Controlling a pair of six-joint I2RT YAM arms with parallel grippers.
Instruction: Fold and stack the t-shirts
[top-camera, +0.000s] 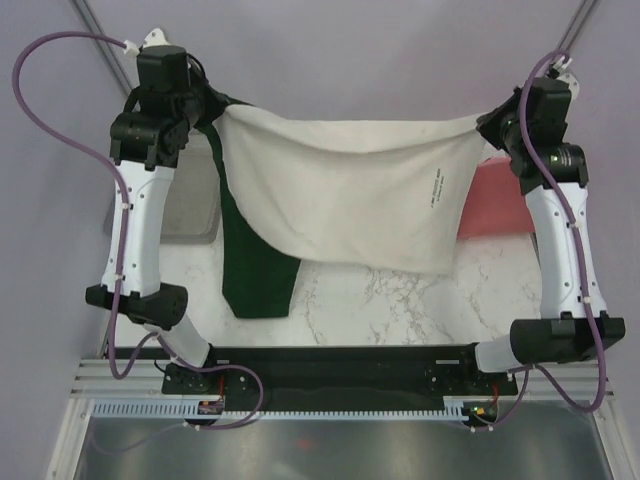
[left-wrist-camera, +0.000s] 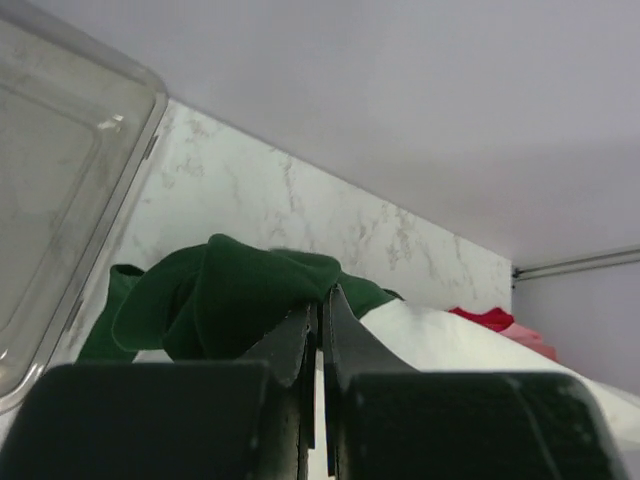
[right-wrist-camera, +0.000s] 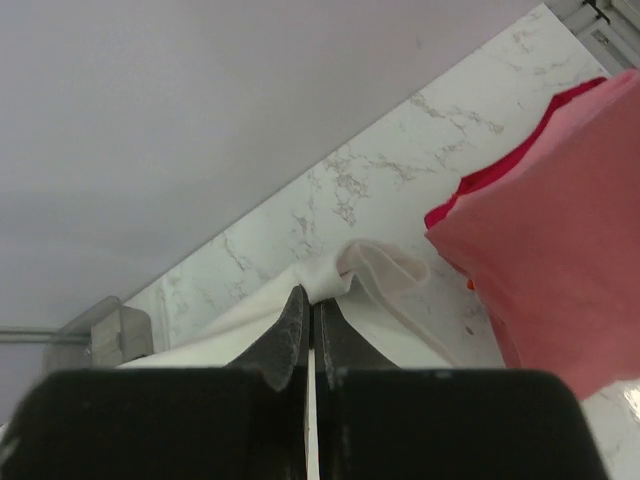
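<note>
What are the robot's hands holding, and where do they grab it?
Both hold the cream-white t-shirt. The left gripper pinches its dark green part at one end, and the right gripper pinches a white edge at the other end.

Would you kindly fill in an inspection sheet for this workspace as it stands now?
Surface: white marble-patterned tabletop, partly covered by cloth.
Job's things: cream-white cloth t-shirt with dark green sleeves hangs stretched between both grippers; plain coral-red cloth t-shirt lies at the right.
Clutter: clear grey plastic bin at the left.
Grippers: left gripper shut on the green sleeve end; right gripper shut on a cream corner.
Cables: purple cables loop along both arms.
Surroundings: lilac-grey walls.
</note>
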